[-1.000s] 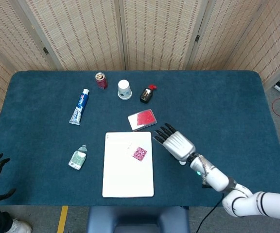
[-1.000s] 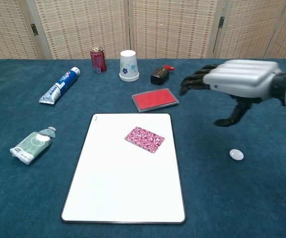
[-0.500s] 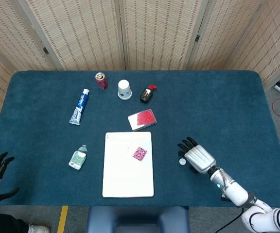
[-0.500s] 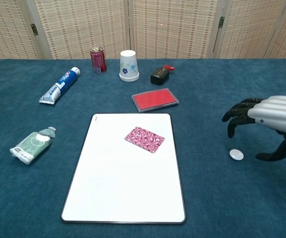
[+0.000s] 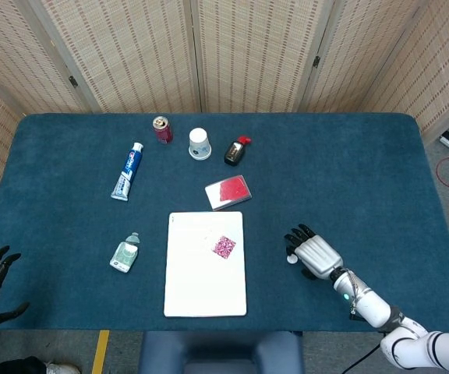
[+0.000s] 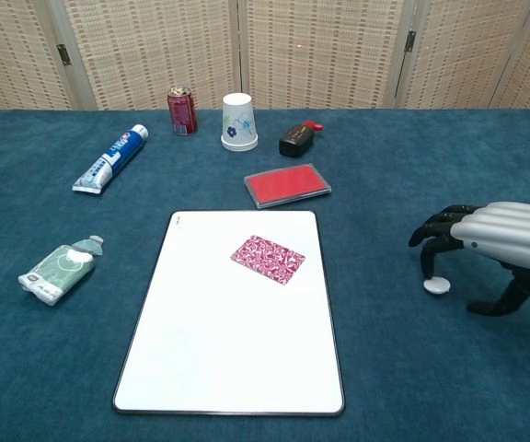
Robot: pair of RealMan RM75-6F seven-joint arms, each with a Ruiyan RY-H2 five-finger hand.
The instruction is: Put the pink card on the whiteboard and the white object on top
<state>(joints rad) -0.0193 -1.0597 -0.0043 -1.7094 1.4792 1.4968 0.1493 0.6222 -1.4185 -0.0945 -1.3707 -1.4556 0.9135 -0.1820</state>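
Chest view: right hand is down at the white object, fingers spread, holding nothing; pink card lies on the whiteboard.

Bright, even light from overhead; both views sharp.
Shadows on the tabletop are soft and faint, the whiteboard reads bright without harsh glare, and the head view's tabletop edges bow slightly.

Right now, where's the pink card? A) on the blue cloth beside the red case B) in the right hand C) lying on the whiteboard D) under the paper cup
C: the pink card lies flat on the whiteboard, in its upper right part, while the right hand is off to the side with its fingers down at the white object on the cloth.
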